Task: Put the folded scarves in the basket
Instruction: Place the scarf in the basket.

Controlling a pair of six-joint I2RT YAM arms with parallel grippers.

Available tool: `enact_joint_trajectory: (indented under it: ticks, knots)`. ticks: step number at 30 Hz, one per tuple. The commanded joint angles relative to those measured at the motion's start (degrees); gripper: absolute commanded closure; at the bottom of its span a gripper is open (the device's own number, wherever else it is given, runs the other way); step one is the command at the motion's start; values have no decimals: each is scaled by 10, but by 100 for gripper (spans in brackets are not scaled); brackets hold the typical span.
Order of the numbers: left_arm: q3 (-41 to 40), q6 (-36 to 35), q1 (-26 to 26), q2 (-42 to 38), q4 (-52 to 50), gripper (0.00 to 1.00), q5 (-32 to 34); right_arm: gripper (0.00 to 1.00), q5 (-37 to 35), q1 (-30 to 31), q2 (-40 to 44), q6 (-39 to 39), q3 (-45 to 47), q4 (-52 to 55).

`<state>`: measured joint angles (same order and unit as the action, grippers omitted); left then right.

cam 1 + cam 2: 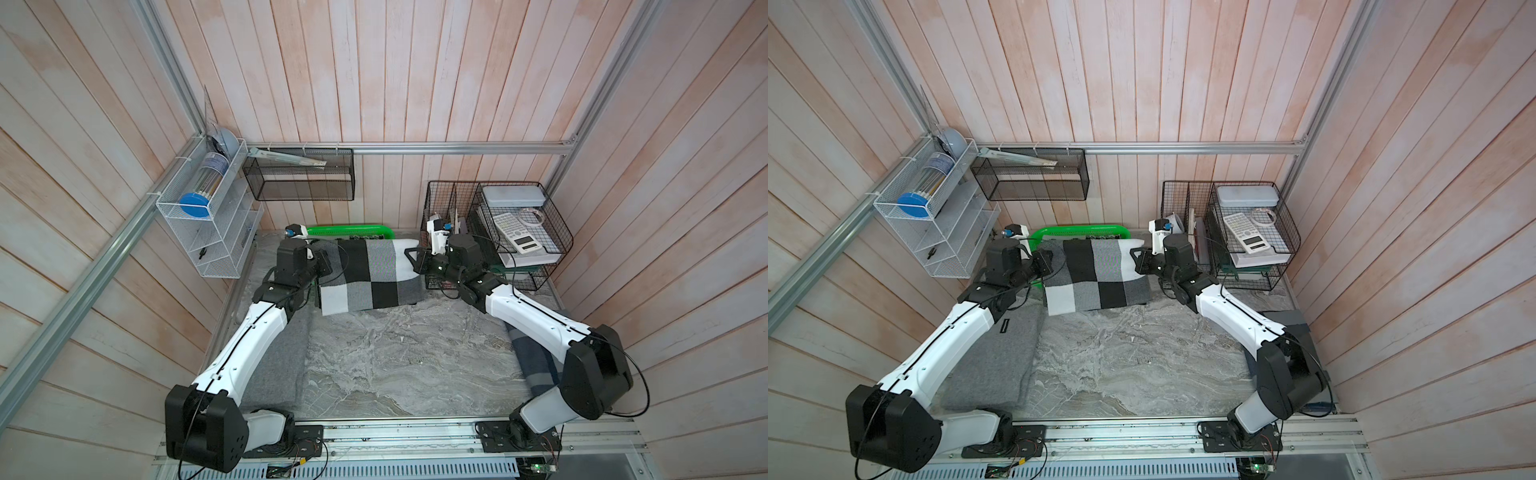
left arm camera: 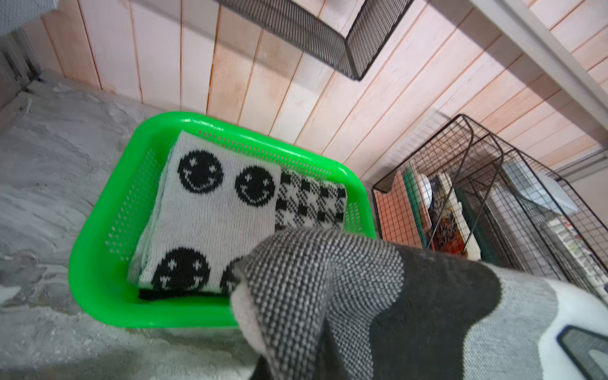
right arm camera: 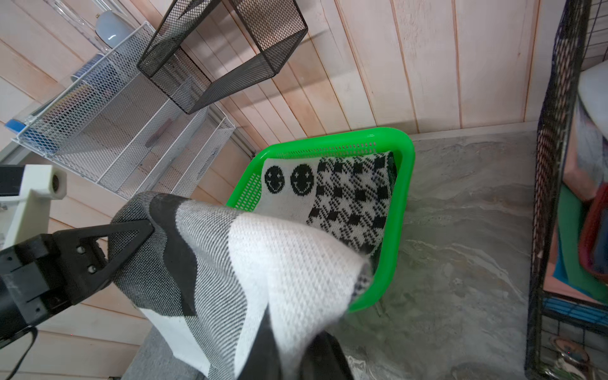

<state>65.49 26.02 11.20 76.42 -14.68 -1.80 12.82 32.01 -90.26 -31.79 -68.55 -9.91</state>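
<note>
The folded scarf [image 1: 365,274] [image 1: 1096,274], checked in black, grey and white, hangs stretched between both grippers above the table. Its far edge reaches over the near rim of the bright green basket [image 1: 349,230] [image 1: 1075,230]. My left gripper [image 1: 327,262] is shut on the scarf's left end, my right gripper [image 1: 412,261] on its right end. In the wrist views the scarf [image 2: 378,296] [image 3: 246,263] covers my own jaws. The basket [image 2: 98,263] [image 3: 406,184] stands against the back wall. Inside it lie a smiley-patterned cloth [image 2: 210,210] and a houndstooth cloth [image 3: 352,197].
A black wire organiser [image 1: 494,232] with a calculator [image 1: 515,232] stands right of the basket, close to my right wrist. A black mesh shelf [image 1: 299,174] hangs above, a white wire rack [image 1: 208,224] to the left. A grey cloth [image 1: 992,365] lies front left, a dark cloth [image 1: 536,361] under my right arm.
</note>
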Motion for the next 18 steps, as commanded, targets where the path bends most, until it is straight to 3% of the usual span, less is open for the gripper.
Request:
enact_joint_trajectory:
  ticks: [1,18]
  knots:
    - [56,-29,-28,29,-14,100,13,100,-34,-2,-23,8,-51,-39]
    - [177,-41,-108,183,-7,100,43,100,-38,-3,-254,29,-309,4]
